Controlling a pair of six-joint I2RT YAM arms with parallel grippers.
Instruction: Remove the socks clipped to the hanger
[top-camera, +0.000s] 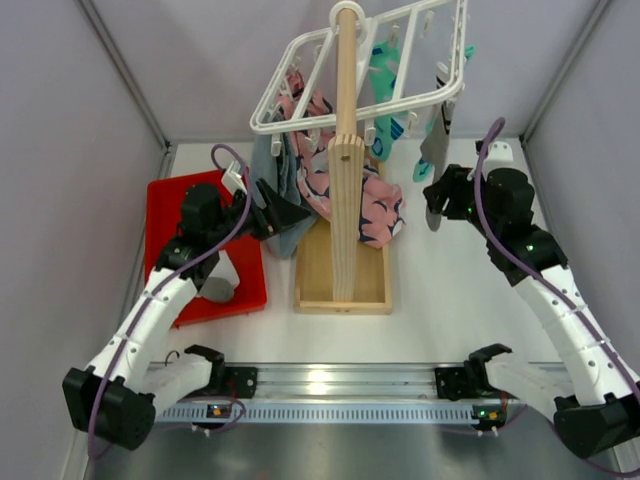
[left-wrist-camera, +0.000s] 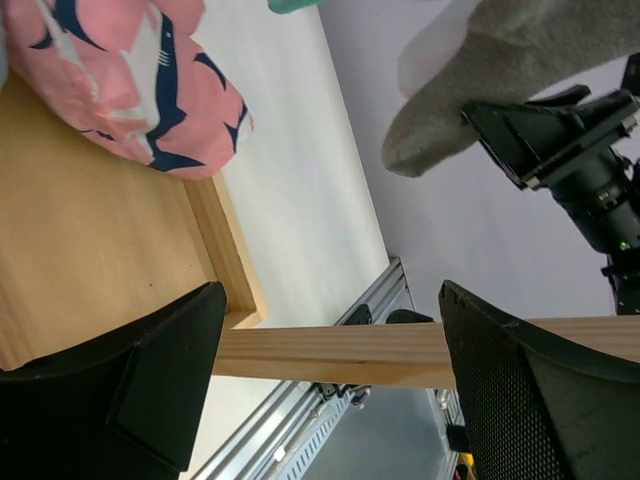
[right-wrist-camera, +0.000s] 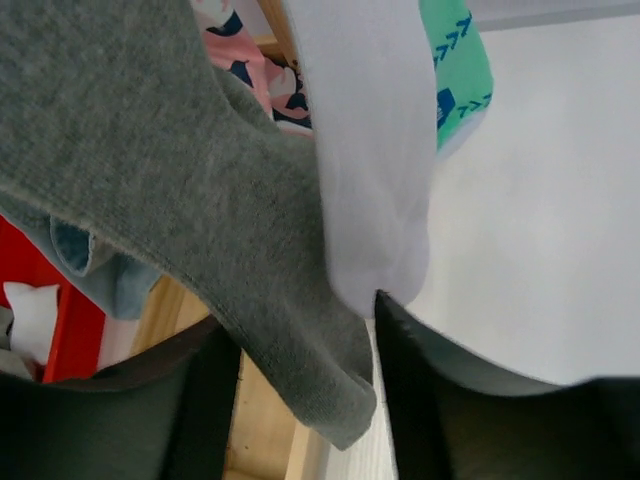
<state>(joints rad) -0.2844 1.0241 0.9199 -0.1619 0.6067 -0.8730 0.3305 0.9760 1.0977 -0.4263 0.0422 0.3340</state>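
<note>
The white grid hanger (top-camera: 372, 62) tops the wooden post. A teal sock (top-camera: 383, 92) and a grey sock (top-camera: 437, 148) hang from its clips. My right gripper (top-camera: 433, 207) is open, its jaws on either side of the grey sock's lower end. In the right wrist view the grey sock (right-wrist-camera: 200, 180) hangs between the fingers (right-wrist-camera: 420, 400), with a white sock (right-wrist-camera: 370, 150) and the teal sock (right-wrist-camera: 456, 80) behind it. My left gripper (top-camera: 288, 212) is open and empty beside the blue-grey cloth. In its wrist view (left-wrist-camera: 330, 300) it frames the post, apart from it.
The wooden post (top-camera: 346, 150) stands in a box base (top-camera: 312, 285). A pink printed cloth (top-camera: 378, 212) and a blue-grey cloth (top-camera: 272, 185) hang over the base. A red tray (top-camera: 180, 205) at the left holds a pale soft item (top-camera: 220, 283). Grey walls close in both sides.
</note>
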